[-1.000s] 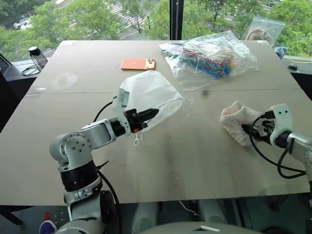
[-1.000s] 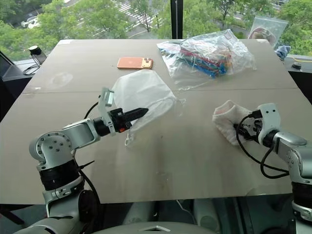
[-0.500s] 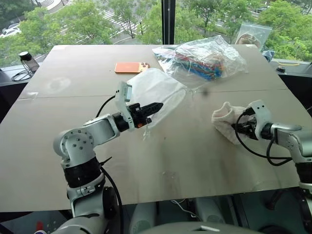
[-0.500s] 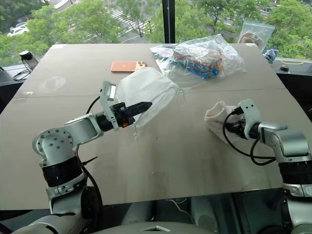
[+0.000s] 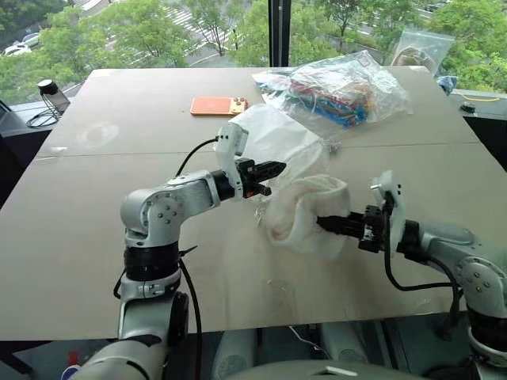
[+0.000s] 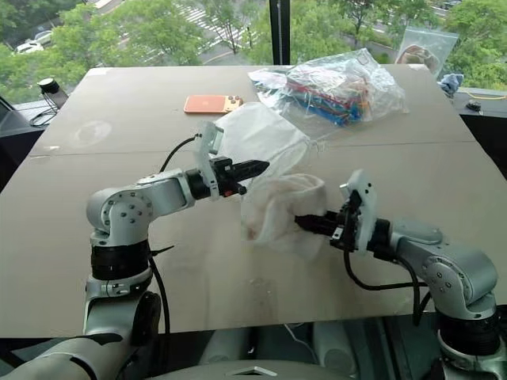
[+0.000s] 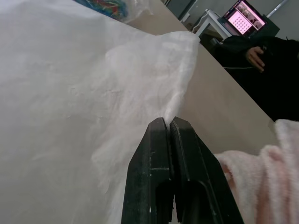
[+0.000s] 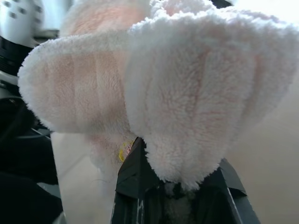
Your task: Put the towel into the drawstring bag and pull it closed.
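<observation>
The drawstring bag (image 5: 277,138), a thin white pouch, is held up off the table by my left gripper (image 5: 277,168), which is shut on the bag's edge. In the left wrist view the black fingers (image 7: 156,140) meet on the white fabric (image 7: 70,93). The towel (image 5: 305,214), a cream fluffy bundle, hangs at the table's middle, just below and to the right of the bag. My right gripper (image 5: 321,223) is shut on the towel from the right side. Up close, the towel (image 8: 177,93) bulges over the right gripper's fingers (image 8: 131,182).
An orange phone (image 5: 218,104) lies behind the bag. A clear plastic bag of colourful items (image 5: 341,87) sits at the back right, with another clear bag (image 5: 420,49) at the far corner. A person's hand (image 7: 257,56) rests beside a laptop beyond the table.
My right gripper carried the towel left and up, from the table's right side to the middle, and has just shut on it. My left gripper shifted a little to the right with the bag.
</observation>
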{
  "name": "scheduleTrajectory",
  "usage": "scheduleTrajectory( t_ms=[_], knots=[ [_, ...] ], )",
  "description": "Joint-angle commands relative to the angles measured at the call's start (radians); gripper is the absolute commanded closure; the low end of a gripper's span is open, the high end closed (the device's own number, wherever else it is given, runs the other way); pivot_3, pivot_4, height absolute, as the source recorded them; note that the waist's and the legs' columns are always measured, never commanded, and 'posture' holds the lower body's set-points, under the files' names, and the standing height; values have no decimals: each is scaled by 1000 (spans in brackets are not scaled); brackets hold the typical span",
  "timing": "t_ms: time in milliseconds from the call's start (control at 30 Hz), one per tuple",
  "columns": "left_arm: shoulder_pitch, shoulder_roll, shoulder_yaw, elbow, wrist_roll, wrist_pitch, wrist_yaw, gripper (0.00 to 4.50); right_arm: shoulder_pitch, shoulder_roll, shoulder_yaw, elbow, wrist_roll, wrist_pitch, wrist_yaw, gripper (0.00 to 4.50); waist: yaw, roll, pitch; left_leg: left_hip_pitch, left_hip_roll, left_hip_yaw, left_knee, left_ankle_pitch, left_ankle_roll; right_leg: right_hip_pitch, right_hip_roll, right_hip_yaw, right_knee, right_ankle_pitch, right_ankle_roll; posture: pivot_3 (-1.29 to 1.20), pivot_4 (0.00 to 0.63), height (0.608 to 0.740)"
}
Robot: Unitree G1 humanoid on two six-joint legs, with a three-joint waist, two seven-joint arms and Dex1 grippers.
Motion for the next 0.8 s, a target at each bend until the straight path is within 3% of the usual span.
scheduleTrajectory(
  t_ms=[33, 233, 467, 700, 800],
  knots=[
    [-26, 20, -32, -22, -16, -7, -53, 4500, -66, 55, 80, 52, -88, -95, -71, 4485, -1, 0, 0, -1, 0, 0, 0, 0, 0, -2, 0, 0, 1, 0, 0, 0, 150, 740],
    [-6, 70, -34, -79, -75, 46, -113, 4500, -136, 129, 212, 274, -285, -262, -118, 4485, -2, 0, 0, -11, 0, 1, 0, 0, 0, -12, 0, 1, 3, 3, -4, 0, 150, 740],
    [29, 93, 0, -109, -102, 69, -90, 4500, -166, 155, 236, 415, -394, -309, -169, 4485, 1, 1, 1, -13, -1, 0, 0, 0, 0, -13, -1, 0, 2, 3, -4, 0, 150, 740],
    [85, 116, 26, -145, -127, 97, -63, 4500, -217, 290, 93, 485, -319, -276, -254, 4485, -3, 1, 1, -12, -1, 0, 0, 0, 0, -13, -1, 1, 4, 3, -4, 0, 150, 740],
    [99, 139, 36, -152, -129, 106, -59, 4500, -250, 367, -33, 528, -220, -234, -318, 4485, -1, 1, 1, -12, -1, 0, 0, 0, 0, -13, -1, 1, 4, 3, -5, 0, 150, 740]
  ],
)
